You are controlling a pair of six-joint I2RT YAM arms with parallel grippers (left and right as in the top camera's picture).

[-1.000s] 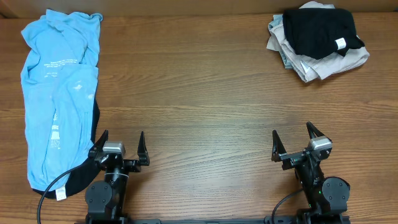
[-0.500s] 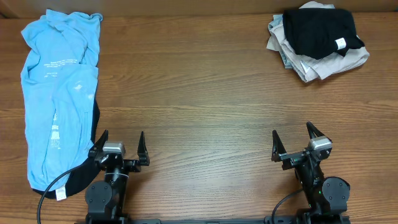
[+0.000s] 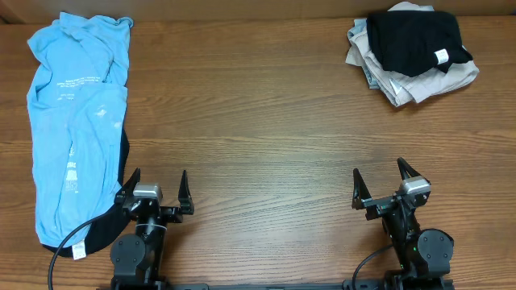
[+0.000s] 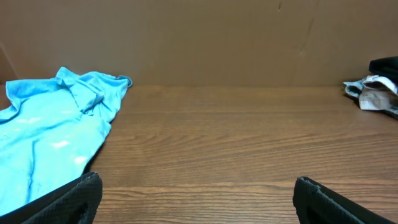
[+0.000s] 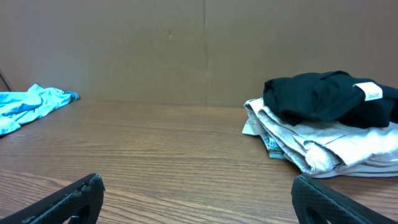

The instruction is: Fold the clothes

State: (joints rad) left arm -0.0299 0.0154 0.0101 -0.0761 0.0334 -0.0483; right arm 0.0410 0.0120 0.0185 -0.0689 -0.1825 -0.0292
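A wood-grain table (image 3: pixel 266 129) fills the frame. A light blue T-shirt (image 3: pixel 76 121) lies stretched along its left side, black fabric (image 3: pixel 103 234) showing under its lower right edge. At upper right sits a heap of beige garments (image 3: pixel 423 84), a black garment (image 3: pixel 411 40) on top.

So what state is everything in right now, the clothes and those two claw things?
light blue T-shirt: unfolded, spread out lengthwise.
dark garment: mostly hidden under the T-shirt.
beige garments: heaped loosely in a pile.
black garment: bundled on top of the beige garments.
left gripper: open, empty.
right gripper: open, empty.
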